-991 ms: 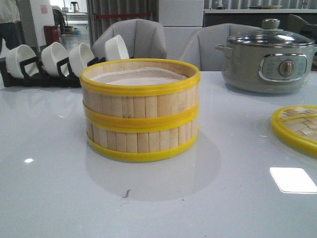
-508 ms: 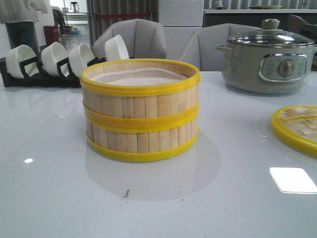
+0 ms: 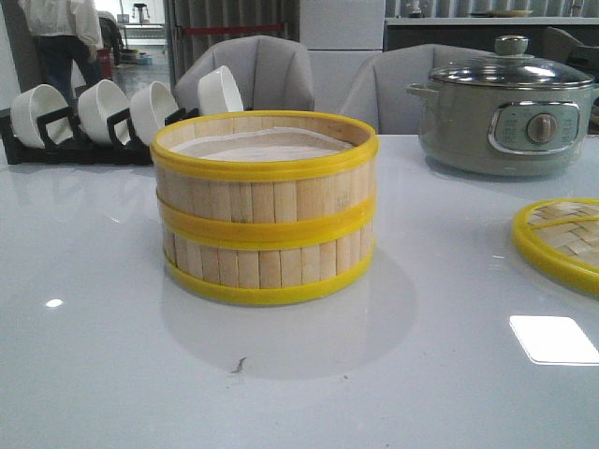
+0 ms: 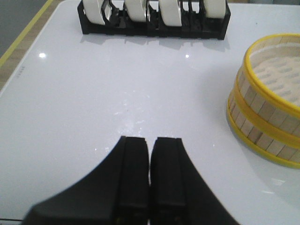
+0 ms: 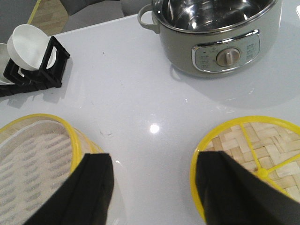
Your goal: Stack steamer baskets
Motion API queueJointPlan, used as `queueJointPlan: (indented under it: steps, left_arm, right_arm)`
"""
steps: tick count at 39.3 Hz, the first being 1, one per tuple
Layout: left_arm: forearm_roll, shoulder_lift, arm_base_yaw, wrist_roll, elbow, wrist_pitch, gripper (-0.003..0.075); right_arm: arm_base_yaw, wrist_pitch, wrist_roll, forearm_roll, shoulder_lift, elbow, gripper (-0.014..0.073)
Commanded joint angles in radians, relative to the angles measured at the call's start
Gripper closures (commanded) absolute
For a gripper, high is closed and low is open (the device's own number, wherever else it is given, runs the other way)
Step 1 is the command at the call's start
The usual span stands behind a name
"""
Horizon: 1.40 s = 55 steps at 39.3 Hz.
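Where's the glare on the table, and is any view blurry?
Front view: a bright rectangular reflection on the glossy table right of the stacked steamer baskets. Right wrist view: a small round highlight before the electric pot. Left wrist view: close-up gripper looks soft.

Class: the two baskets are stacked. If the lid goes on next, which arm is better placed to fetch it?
Probably right. The right gripper is open, over the table with one finger above the lid. The left gripper is shut, on the steamer baskets' left side.

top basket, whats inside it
A white paper liner covers the floor of the top basket; no food shows on it. Whatever lies under the liner, and inside the lower basket, is hidden.
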Motion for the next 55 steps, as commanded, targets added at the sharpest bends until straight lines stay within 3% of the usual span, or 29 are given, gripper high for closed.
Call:
queueJointPlan:
  steps: [1, 27, 31, 38, 52, 55]
  left_arm:
    - [-0.007, 0.01, -0.001, -0.009, 0.01, -0.112, 0.0634]
    - [0.012, 0.026, -0.001, -0.009, 0.02, -0.119, 0.0634]
    - [0.012, 0.026, -0.001, -0.009, 0.02, -0.119, 0.0634]
    - [0.012, 0.026, -0.001, -0.009, 0.02, -0.119, 0.0634]
    - [0.012, 0.026, -0.001, -0.009, 0.02, -0.119, 0.0634]
    - [0.012, 0.026, -0.001, -0.009, 0.02, -0.119, 0.0634]
  right_arm:
    - [0.003, -0.051, -0.003, 0.025, -0.023, -0.035, 0.0097]
    - [0.003, -0.029, -0.005, 0.041, -0.012, -0.035, 0.0109]
    - [0.003, -0.002, -0.029, 0.04, -0.012, -0.035, 0.023]
    - [0.003, 0.037, -0.065, 0.04, -0.012, -0.035, 0.0557]
    - [0.003, 0.067, -0.065, 0.04, -0.012, -0.035, 0.0523]
    - [0.003, 0.091, -0.078, 0.034, -0.012, -0.035, 0.0481]
